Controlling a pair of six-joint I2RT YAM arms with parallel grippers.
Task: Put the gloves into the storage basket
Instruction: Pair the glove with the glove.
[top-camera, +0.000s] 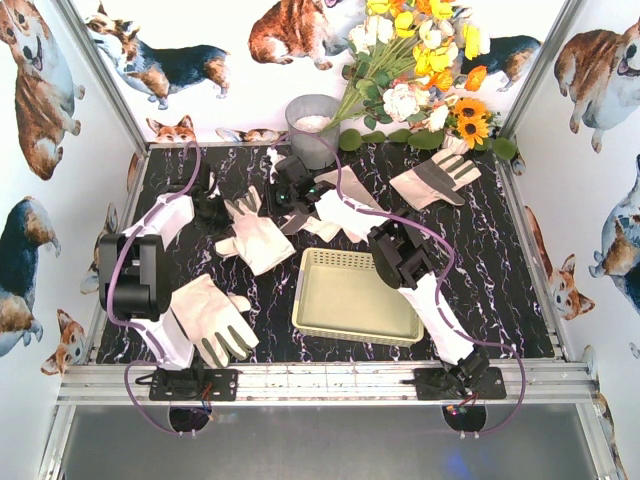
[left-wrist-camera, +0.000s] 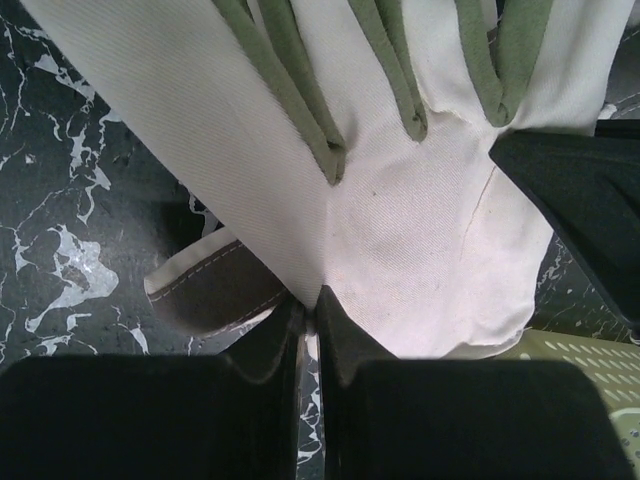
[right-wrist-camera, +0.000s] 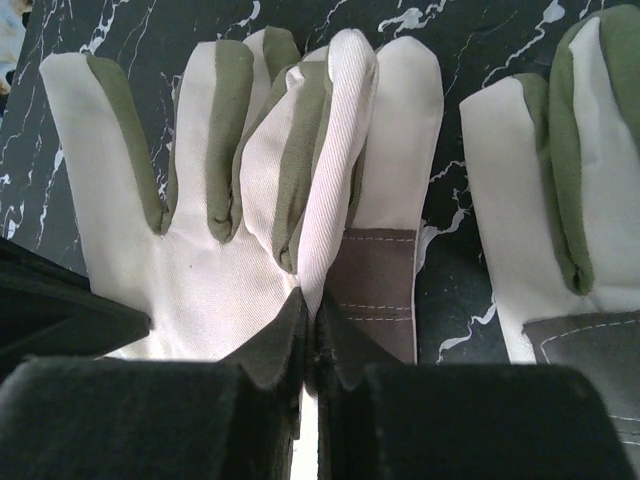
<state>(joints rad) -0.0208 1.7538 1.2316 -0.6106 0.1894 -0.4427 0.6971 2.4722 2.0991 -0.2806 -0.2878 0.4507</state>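
Note:
Several white gloves with grey-olive fingers lie on the black marble table. One glove (top-camera: 256, 238) is left of the pale yellow storage basket (top-camera: 355, 295), one (top-camera: 212, 320) is near the front left, and one (top-camera: 436, 178) is at the back right. My left gripper (top-camera: 217, 210) (left-wrist-camera: 312, 300) is shut, pinching the edge of a white glove (left-wrist-camera: 400, 230). A corner of the basket (left-wrist-camera: 590, 362) shows beside it. My right gripper (top-camera: 292, 200) (right-wrist-camera: 310, 300) is shut on a raised fold of the same glove (right-wrist-camera: 250, 240). The basket holds nothing.
A grey metal bucket (top-camera: 312, 125) and a bunch of artificial flowers (top-camera: 420, 60) stand at the back. Another glove (right-wrist-camera: 560, 200) lies right of the pinched one. Corgi-print walls close in three sides. An aluminium rail (top-camera: 320, 380) runs along the near edge.

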